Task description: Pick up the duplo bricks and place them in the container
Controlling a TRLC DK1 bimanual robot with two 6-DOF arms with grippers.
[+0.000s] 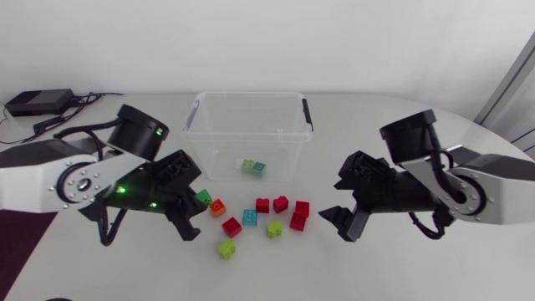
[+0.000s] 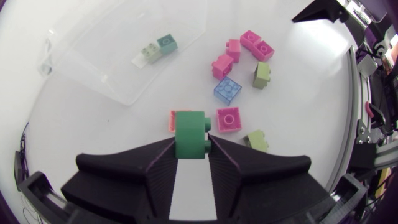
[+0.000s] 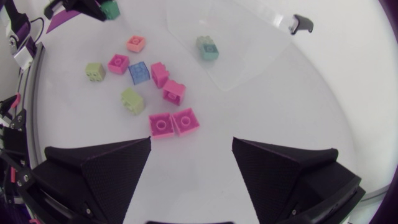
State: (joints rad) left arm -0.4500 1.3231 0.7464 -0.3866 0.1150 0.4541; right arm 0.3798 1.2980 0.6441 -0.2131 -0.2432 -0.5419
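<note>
Fingers of left gripper (image 2: 190, 148), matte wedges, pinch a studded green brick (image 2: 189, 127). Right gripper (image 3: 191, 144) gapes wide over smooth white table (image 3: 311, 115).

The clear container (image 1: 247, 125) is sitting open-topped at the far middle, holding a pale green and teal brick pair (image 1: 253, 167). Nearer, five red bricks (image 1: 280, 203), a blue brick (image 1: 250, 217), an orange brick (image 1: 218, 206) and two lime bricks (image 1: 274, 228) are lying scattered. A green brick (image 2: 189, 134) is sitting pinched in the left end effector (image 2: 189, 149).
</note>
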